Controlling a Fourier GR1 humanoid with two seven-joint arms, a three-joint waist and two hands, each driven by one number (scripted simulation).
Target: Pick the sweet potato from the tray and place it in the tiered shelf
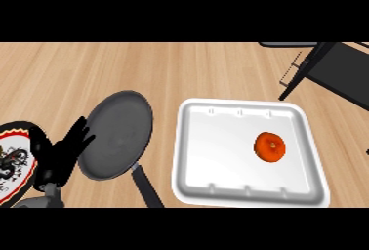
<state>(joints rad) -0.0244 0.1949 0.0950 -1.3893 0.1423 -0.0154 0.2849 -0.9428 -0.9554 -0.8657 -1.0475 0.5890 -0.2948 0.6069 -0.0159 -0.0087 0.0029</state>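
An orange sweet potato [269, 146] lies in the right half of a white tray [216, 176] on the wooden counter. The dark tiered shelf [328, 66] stands at the top right corner, partly cut off by the view's edge. My left hand [63, 151] shows at the lower left, fingers straight and pointing up, well to the left of the tray and holding nothing. My right hand is out of the view.
A dark grey frying pan [115, 134] lies left of the tray, its handle [146, 188] pointing toward the lower edge. A patterned plate [13, 161] sits at the far left edge, partly behind my left hand.
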